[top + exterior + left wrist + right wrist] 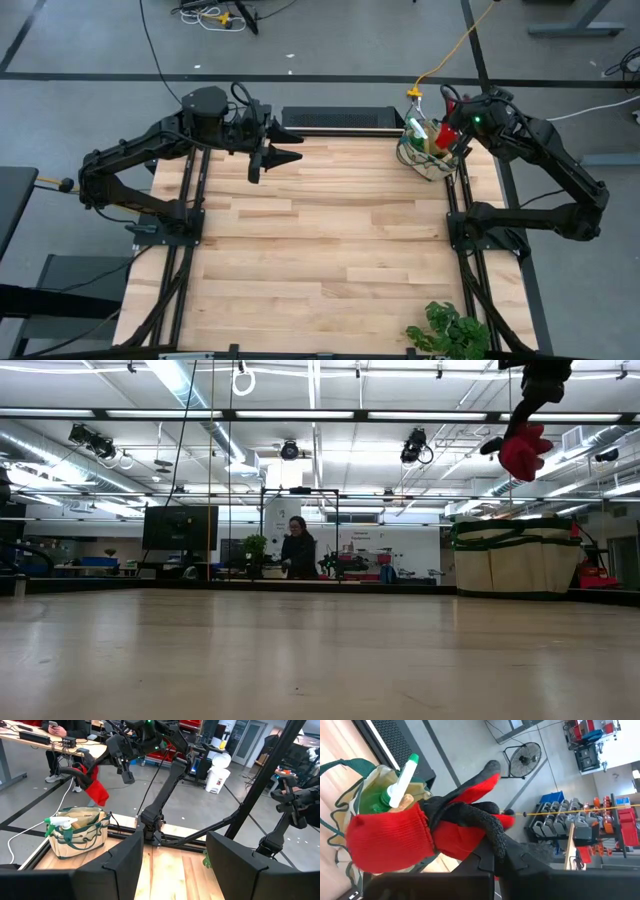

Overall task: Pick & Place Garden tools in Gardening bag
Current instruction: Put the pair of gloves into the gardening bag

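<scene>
right gripper (452,128) | jaws clenched on red-and-black glove (415,837), above gardening bag (428,152) at surface's far right corner | lower it centred before you release | left gripper (268,155) jaws released, idle

Gardening bag (428,152): on the table (320,250), at its far right corner.
Spray bottle (395,790): inside the gardening bag, nozzle sticking out above the rim.
Glove (425,832): in the air directly above the gardening bag, clamped in the right gripper (524,422).
Left gripper (268,152): over the far left part of the table, well apart from the bag.
Plant (450,330): at the near right edge of the table, well apart from the bag.
</scene>
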You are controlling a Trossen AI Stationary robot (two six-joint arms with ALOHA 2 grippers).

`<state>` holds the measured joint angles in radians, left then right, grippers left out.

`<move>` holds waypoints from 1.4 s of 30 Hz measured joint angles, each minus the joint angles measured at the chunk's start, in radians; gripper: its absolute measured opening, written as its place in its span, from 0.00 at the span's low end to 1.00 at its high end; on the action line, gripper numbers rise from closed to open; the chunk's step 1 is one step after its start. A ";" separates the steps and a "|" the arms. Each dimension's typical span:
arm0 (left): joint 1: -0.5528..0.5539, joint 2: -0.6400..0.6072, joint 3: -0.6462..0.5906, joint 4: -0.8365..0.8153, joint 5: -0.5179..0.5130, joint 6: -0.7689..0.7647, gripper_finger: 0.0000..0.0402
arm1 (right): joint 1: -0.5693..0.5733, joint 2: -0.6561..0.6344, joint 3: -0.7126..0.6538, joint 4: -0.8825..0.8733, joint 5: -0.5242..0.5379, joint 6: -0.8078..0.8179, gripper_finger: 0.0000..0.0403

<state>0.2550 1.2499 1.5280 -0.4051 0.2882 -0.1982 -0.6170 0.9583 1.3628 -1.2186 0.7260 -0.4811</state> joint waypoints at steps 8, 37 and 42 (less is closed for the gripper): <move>0.000 0.000 0.000 0.000 0.000 0.000 0.55 | 0.000 0.000 0.000 0.005 0.078 -0.002 0.01; 0.000 0.000 0.000 0.000 0.000 0.003 0.55 | -0.035 0.036 -0.074 0.052 0.150 0.125 0.01; 0.000 0.000 0.000 0.000 0.000 0.003 0.55 | -0.034 0.017 -0.181 0.114 0.151 0.122 0.00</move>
<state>0.2550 1.2499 1.5280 -0.4049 0.2882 -0.1951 -0.6514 0.9756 1.1814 -1.1048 0.8768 -0.3592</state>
